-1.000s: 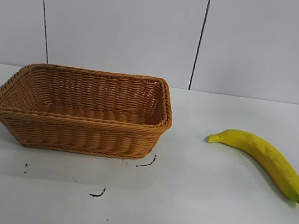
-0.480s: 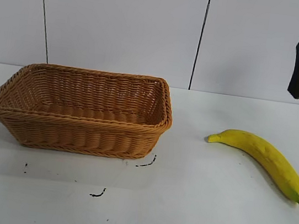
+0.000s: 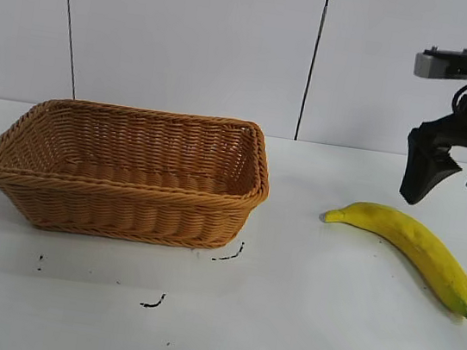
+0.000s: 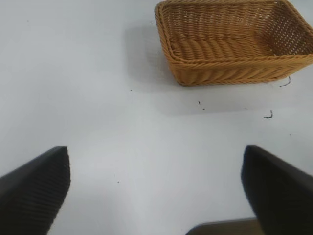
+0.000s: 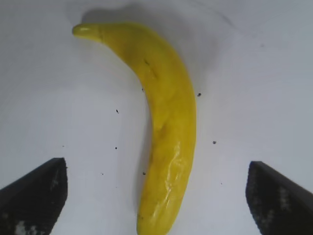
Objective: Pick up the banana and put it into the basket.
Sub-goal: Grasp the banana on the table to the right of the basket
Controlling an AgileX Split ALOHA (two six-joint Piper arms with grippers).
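Lying ungrasped below the wide-open, empty right gripper (image 3: 457, 180), the banana (image 3: 410, 246) is yet to be carried to the basket (image 3: 125, 173).

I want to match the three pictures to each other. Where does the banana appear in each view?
Exterior view: the banana lies on the white table, right of the basket, below the open right gripper.
Left wrist view: no banana; only the basket and the table.
Right wrist view: banana in the middle, between the open fingers.
Shared landmark: the white table.
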